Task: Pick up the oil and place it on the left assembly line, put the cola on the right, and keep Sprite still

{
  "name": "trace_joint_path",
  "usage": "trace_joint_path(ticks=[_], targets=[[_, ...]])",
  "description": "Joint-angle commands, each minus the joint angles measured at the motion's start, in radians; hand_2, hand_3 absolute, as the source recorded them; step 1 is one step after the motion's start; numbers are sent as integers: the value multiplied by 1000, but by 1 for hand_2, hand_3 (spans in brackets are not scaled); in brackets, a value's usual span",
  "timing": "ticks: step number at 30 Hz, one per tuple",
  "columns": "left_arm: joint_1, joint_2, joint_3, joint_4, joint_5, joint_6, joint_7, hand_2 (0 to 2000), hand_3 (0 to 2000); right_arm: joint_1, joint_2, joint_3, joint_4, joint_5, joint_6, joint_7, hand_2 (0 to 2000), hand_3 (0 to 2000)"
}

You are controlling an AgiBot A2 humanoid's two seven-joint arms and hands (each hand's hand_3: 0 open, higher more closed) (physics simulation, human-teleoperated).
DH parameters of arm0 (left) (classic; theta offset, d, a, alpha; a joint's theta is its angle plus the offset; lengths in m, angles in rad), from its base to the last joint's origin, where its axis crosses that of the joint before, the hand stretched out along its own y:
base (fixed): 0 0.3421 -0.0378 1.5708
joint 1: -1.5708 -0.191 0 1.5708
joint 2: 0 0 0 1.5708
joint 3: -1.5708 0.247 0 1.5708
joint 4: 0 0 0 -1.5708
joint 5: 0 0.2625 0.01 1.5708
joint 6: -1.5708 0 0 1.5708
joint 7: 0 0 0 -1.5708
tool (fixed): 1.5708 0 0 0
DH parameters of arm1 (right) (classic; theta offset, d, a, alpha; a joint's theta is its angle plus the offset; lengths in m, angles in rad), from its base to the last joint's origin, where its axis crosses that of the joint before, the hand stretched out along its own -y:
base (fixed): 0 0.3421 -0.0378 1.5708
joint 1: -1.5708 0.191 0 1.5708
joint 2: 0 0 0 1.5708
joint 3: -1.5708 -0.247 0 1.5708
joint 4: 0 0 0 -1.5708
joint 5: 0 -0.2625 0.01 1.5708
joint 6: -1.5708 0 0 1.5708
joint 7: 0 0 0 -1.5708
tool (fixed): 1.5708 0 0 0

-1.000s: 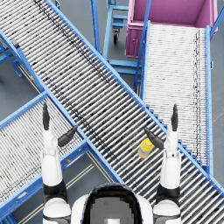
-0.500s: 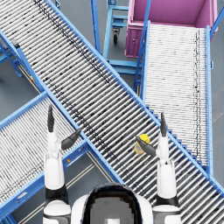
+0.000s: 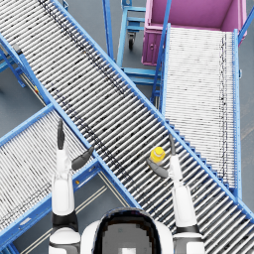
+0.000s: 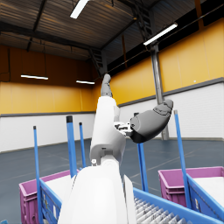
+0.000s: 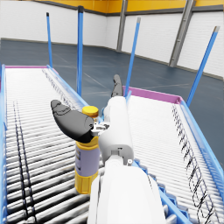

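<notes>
Head view: my right hand (image 3: pixel 167 161) is at the lower right of centre, over the diagonal conveyor (image 3: pixel 99 99). Its fingers are straight and its thumb is spread wide, so it is apart and holds nothing. The oil bottle (image 3: pixel 158 154) stands upright on the rollers just beside that hand, in the gap between thumb and fingers, showing its yellow cap. I cannot tell whether the thumb touches it. My left hand (image 3: pixel 67 151) is at the lower left, above the edge of the left conveyor (image 3: pixel 25 168), also spread and empty. The right conveyor (image 3: pixel 198 89) runs up the right side of the frame to a pink bin (image 3: pixel 198 12).

Left wrist view: my left hand (image 4: pixel 114 120) points up against the warehouse wall, fingers straight, thumb out to the side, nothing in it.

Right wrist view: the oil bottle (image 5: pixel 86 164) stands left of centre on the rollers, with a yellow cap, a pale body and a yellow base. My right hand (image 5: pixel 111 120) is spread beside it. The thumb crosses in front of the bottle's neck and the fingers reach straight ahead past it.
</notes>
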Motion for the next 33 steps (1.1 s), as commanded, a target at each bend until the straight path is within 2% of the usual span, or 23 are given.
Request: trace_joint_path(ticks=[1,17,21,22,23,27,29,30,33], targets=[[10,1,7,13,0,0,0,0,0,23,-9,23,-99,0,0,0,0,0],[42,15,9,103,0,0,0,0,0,296,-118,127,-672,0,0,0,0,0],[33,19,0,112,0,0,0,0,0,337,-138,156,-727,0,3,0,0,0],[27,20,5,108,0,0,0,0,0,331,-136,152,-716,0,4,0,1361,327],[27,20,-6,109,0,0,0,0,0,334,-138,146,-721,0,52,0,2000,653],[15,23,-4,108,0,0,0,0,0,338,-143,141,-697,1,5,-3,2000,1960],[9,25,-2,102,0,0,0,0,0,336,-144,125,-642,1,-38,-6,2000,2000],[7,26,2,102,0,0,0,0,0,340,-147,107,-604,2,-37,-8,2000,2000],[-16,28,13,103,0,0,0,0,0,361,-155,73,-491,1,36,-5,2000,2000]])
